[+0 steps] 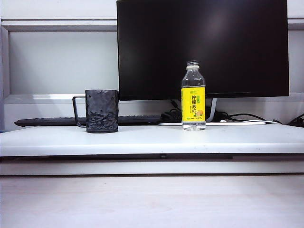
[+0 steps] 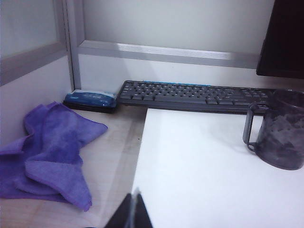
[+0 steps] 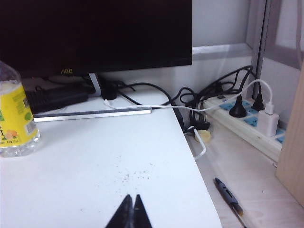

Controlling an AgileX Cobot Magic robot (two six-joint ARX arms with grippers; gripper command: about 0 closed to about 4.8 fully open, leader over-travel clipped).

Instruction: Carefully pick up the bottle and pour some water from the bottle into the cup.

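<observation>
Nearest to the cameras, both grippers sit low at the front edge of the scene, well short of the task items and outside the exterior view. The left gripper [image 2: 134, 211] has its dark fingers pressed together to a point, grasping nothing, over the border between the white table [image 2: 199, 171] and the lower wooden surface beside it. The right gripper [image 3: 129, 213] is likewise clenched tip to tip and empty, above the white surface.

A crumpled purple cloth [image 2: 50, 152] lies on the wooden surface near the left gripper. On the opposite side, a dark pen [image 3: 228, 194] lies on the wood.

Further back, the cup [image 1: 101, 110] stands upright on the left part of the white table, its thin handle toward the left edge of the exterior view. The bottle [image 1: 193, 96] stands upright on the right part, well apart from the cup, capless, yellow label facing forward. The water [image 1: 193, 124] shows clear below the label.

Behind these lie a black keyboard [image 2: 194, 95], a blue packet [image 2: 90, 99], a tangle of cables [image 3: 213, 92] and a power strip [image 3: 247, 123]. The dark monitor [image 1: 203, 47] stands rearmost.
</observation>
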